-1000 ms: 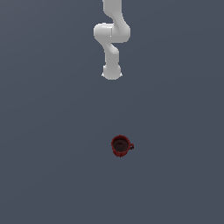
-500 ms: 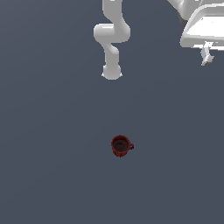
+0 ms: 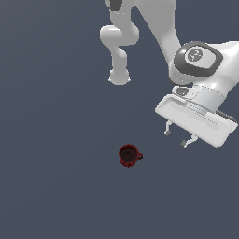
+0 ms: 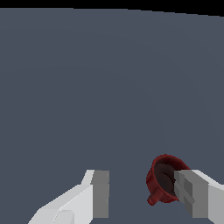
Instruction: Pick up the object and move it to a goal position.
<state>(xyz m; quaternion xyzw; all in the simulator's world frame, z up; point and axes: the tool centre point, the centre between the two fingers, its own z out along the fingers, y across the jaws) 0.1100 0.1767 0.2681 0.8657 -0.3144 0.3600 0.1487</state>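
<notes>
The small dark red mug [image 3: 129, 155] stands upright on the grey floor, its dark inside facing up and its small handle toward the exterior view's right. My white gripper [image 3: 177, 137] is open and empty, up and to the exterior view's right of the mug, apart from it. In the wrist view the mug [image 4: 162, 178] shows beside one finger [image 4: 189, 192], partly behind it; the gripper [image 4: 144, 192] holds nothing between its two fingers.
The arm's white base and lower links [image 3: 119, 44] stand at the far middle of the exterior view. The flat grey floor [image 3: 51, 140] spreads around the mug, with no other objects in view.
The arm's hand has swung in from the exterior view's upper right and come down toward the mug. The mug has not moved.
</notes>
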